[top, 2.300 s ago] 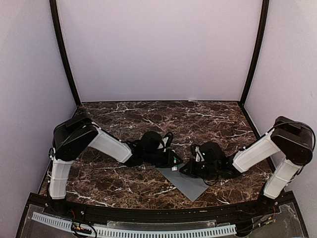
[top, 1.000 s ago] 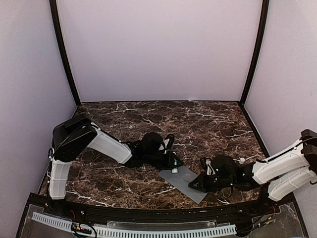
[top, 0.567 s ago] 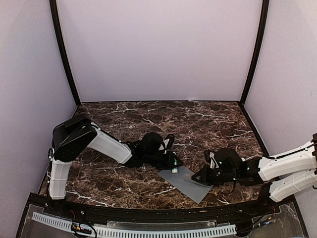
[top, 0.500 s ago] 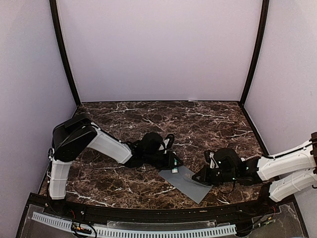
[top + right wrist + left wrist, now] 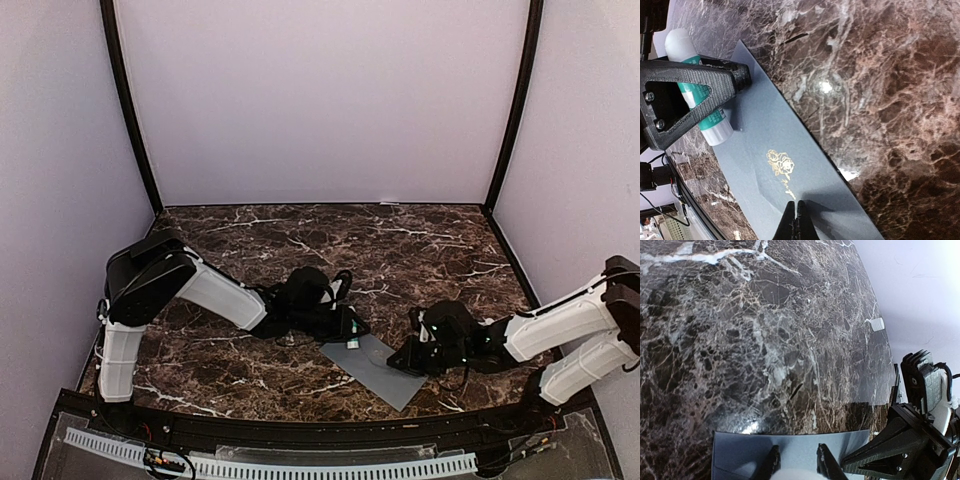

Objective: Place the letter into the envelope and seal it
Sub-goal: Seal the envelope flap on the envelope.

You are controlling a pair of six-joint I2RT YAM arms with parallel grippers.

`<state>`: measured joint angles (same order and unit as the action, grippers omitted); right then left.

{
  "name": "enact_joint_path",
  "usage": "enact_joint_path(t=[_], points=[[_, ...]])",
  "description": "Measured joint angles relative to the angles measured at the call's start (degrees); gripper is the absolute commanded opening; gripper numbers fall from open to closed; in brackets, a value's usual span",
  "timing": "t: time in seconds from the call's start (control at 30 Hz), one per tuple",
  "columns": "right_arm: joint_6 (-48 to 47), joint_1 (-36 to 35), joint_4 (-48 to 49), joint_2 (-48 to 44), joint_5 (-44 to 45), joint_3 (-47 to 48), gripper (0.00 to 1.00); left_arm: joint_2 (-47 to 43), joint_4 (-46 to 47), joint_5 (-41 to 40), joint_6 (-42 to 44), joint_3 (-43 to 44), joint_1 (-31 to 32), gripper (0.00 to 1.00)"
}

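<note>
Slate-grey paper envelope [image 5: 375, 366] flat on dark marble counter [image 5: 250, 240]: right fingers [image 5: 788, 225], pressed together, have returned to its edge, left fingers [image 5: 773, 462] clamp a white-and-teal glue stick [image 5: 710, 120]; sealing judged underway.

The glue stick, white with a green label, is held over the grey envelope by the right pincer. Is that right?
No. The left pincer holds the glue stick, white with a green label, over the grey envelope. The right wrist view shows it: the right pincer is shut and empty, tips at the envelope.
</note>
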<state>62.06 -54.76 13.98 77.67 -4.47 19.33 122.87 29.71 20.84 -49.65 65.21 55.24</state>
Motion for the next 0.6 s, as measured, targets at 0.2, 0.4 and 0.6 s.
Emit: enact_joint_path(t=[0.2,0.4,0.6], points=[[-0.09,0.02,4.57,3.3,-1.68,0.44,0.0,0.0,0.0,-0.02,0.0,0.0,0.0,0.0],[-0.11,0.02,6.34,5.92,-2.8,1.86,0.0,-0.02,0.0,-0.13,0.0,0.0,-0.02,0.0],[-0.26,-0.07,6.8,7.96,-3.43,3.52,0.0,-0.02,-0.02,-0.2,0.02,0.0,-0.02,0.0]])
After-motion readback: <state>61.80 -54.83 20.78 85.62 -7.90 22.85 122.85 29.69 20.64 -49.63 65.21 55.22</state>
